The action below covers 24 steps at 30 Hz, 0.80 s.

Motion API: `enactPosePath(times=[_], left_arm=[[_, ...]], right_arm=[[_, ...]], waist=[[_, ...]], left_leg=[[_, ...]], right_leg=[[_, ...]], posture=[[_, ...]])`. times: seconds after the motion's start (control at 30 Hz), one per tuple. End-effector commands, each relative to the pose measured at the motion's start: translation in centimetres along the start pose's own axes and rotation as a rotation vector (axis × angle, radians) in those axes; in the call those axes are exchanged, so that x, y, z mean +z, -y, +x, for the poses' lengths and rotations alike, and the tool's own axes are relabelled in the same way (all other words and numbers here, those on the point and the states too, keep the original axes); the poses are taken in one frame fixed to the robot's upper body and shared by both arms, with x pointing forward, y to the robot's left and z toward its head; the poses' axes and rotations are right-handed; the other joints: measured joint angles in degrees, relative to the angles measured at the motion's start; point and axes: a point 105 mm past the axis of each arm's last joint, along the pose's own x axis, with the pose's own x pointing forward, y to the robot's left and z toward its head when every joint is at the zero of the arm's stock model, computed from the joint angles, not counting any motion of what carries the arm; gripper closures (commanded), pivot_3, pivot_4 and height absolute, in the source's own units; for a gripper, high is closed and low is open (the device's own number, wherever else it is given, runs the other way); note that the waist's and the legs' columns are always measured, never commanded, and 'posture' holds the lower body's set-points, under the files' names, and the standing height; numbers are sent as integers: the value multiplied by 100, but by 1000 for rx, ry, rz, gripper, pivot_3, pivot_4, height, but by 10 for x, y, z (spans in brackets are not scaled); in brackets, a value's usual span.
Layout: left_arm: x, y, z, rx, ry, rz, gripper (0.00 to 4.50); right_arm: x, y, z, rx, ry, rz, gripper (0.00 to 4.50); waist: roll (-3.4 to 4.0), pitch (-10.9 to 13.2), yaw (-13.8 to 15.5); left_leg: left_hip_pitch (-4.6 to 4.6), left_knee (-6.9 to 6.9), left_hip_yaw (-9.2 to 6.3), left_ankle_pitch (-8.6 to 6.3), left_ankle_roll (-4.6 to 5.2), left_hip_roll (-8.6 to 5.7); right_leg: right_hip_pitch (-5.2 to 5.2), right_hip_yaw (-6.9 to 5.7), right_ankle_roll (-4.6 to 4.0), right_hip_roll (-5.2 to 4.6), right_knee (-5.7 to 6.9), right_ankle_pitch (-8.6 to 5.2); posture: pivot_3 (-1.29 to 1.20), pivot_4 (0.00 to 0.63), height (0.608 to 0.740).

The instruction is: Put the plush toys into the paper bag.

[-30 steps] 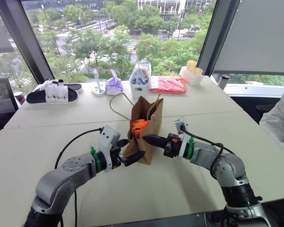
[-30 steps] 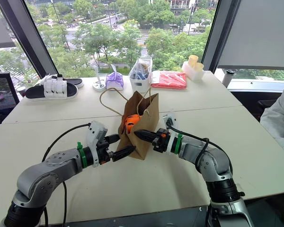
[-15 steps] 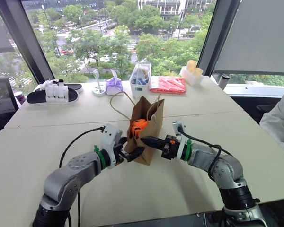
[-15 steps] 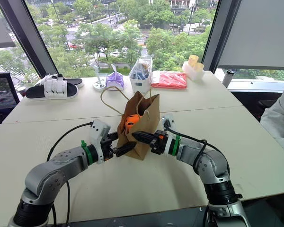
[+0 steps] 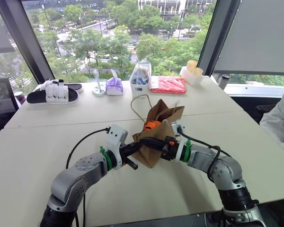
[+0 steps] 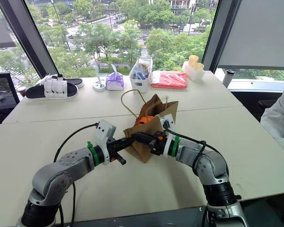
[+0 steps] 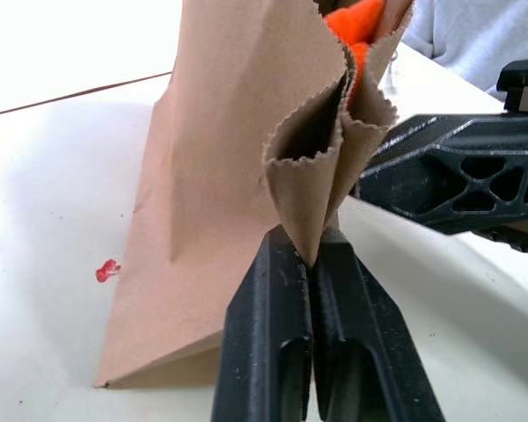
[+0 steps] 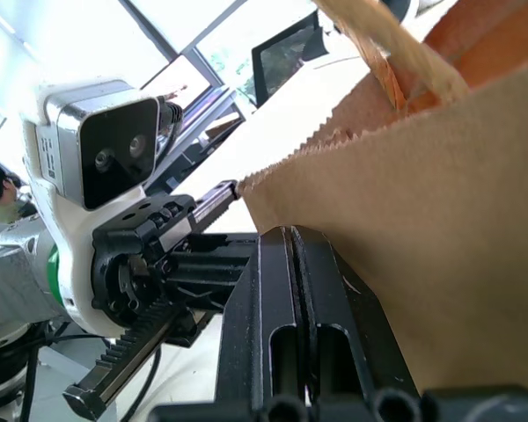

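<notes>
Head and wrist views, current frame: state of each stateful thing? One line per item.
paper bag: tilted over to the right, mouth open, rim pinched by the left gripper only.
orange plush toy: inside the bag, showing at the mouth.
left gripper: shut on the bag's folded rim.
right gripper: shut and empty, against the bag's side.
bag's loop handle: loose, arching up above the mouth.
red packet: lying flat on the far table.
</notes>
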Motion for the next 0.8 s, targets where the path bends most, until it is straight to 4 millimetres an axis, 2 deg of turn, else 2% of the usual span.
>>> enactPosePath(times=[0.03,0.13,0.23,0.33,0.4,0.47,0.53,0.63,0.7,0.8], left_arm=[[17,1,-3,-15,55,60,4442],[24,-2,-6,-36,64,121,4442],[28,-2,-10,-149,32,275,4442],[33,-8,-8,-314,-20,473,4442],[46,-14,0,-387,10,538,4442],[65,-22,16,-451,57,578,4442],[72,-27,26,-490,66,599,4442],[81,-30,36,-557,96,538,4442],[75,-32,42,-617,50,509,4442],[53,-38,45,-693,-68,498,4442]], right_arm=[[17,-11,-11,46,67,-26,4500],[30,-17,-29,77,123,-12,4500],[39,-21,-49,94,174,-4,4500],[30,-18,-61,57,132,-2,4500],[27,-16,-64,38,127,3,4500],[26,-13,-70,5,134,1,4500],[25,-13,-73,-12,139,-2,4500],[22,-17,-79,-34,155,1,4500],[19,-20,-85,-59,163,8,4500],[13,-24,-92,-94,169,20,4500]], waist=[[0,0,1],[0,0,12],[0,0,7],[2,0,14],[4,2,9],[5,3,26],[4,2,37],[5,2,6],[5,2,-17],[5,2,-35]], left_leg=[[0,0,0,0,0,0],[0,1,-1,0,0,-1],[0,0,0,0,1,-1],[1,-2,-2,-8,13,0],[2,-1,1,-15,26,-1],[-1,5,0,-14,27,-1],[-8,9,-9,-13,25,-5],[-3,7,-4,-9,18,-5],[-5,2,-2,-9,18,-5],[-6,1,-3,-12,21,-6]], right_leg=[[0,0,0,0,0,0],[2,0,0,0,0,0],[2,0,0,0,-2,0],[5,-6,-1,1,-4,-1],[7,-7,-2,0,-6,-1],[10,-8,-1,-1,-6,-1],[13,-20,-1,-3,-8,0],[12,-19,2,-6,-11,1],[2,-19,3,-7,-9,2],[-4,-20,8,-7,-5,4]], posture=[[0,150,740],[0,150,740],[0,150,740],[0,150,740],[0,150,740],[0,150,740],[0,150,740],[0,150,740],[0,150,740],[0,150,740]])
